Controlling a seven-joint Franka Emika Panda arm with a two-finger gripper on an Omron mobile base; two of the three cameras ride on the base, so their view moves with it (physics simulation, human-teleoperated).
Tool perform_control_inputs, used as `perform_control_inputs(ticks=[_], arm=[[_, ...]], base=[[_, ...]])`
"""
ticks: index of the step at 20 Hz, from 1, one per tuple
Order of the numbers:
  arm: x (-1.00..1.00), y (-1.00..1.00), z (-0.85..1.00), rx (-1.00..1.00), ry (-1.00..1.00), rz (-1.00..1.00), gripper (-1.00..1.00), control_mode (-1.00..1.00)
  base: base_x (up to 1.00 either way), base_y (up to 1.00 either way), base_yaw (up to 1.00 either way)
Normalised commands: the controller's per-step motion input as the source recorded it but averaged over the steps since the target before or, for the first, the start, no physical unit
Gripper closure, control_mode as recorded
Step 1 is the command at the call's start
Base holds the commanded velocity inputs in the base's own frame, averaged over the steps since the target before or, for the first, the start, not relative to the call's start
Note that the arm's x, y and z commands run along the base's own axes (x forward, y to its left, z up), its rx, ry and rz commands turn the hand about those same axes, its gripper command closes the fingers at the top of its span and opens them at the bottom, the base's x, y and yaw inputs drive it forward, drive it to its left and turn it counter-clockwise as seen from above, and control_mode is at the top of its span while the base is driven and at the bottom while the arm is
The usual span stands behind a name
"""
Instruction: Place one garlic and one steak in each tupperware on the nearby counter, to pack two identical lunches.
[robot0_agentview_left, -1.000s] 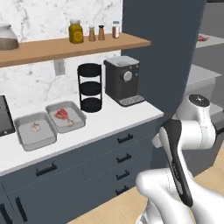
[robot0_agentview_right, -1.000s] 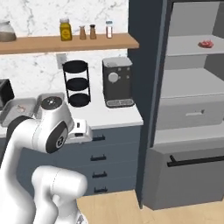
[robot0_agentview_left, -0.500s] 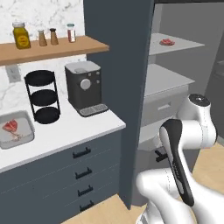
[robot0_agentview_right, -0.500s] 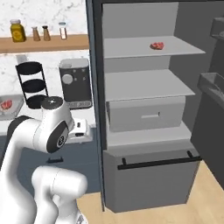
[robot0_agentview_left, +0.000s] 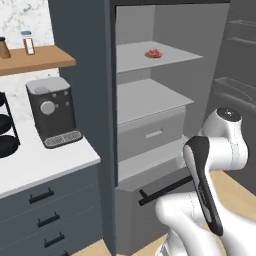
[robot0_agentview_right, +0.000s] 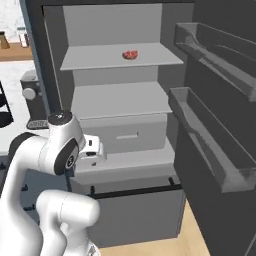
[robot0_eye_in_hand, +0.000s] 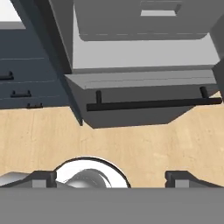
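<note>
Left base view: open fridge dead ahead, grey interior, one steak sitting on the top shelf near its middle. Below that a second shelf, then a drawer, then a bottom freezer drawer with a black bar handle. Left of the fridge the white counter carries a dark coffee machine and the edge of a black tiered rack; wooden wall shelf above with a couple of small jars. Arm is folded up at lower right, in front of the fridge. Right base view: same fridge, steak red and small, alone on the top shelf, about mid-width. Open fridge door on the right with two grey door bins. Arm folded at lower left, wrist level with the drawer. Hand view: camera looks down at the wood floor and the freezer drawer handle; slate-blue cabinet drawers at left. Gripper has fingertips far apart at the bottom edge, jaws wide, nothing between them, well clear of the steak.
</note>
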Motion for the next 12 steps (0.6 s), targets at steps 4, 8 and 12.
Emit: perform_control_inputs(ticks=[4,8,12], arm=[[0.0,0.0,0.0,0.0,0.0,0.0,-1.0,1.0],[0.0,0.0,0.0,0.0,0.0,0.0,-1.0,1.0],[0.0,0.0,0.0,0.0,0.0,0.0,-1.0,1.0]], base=[[0.72,0.0,0.1],[0.69,-0.14,0.14],[-0.01,-0.47,0.05]])
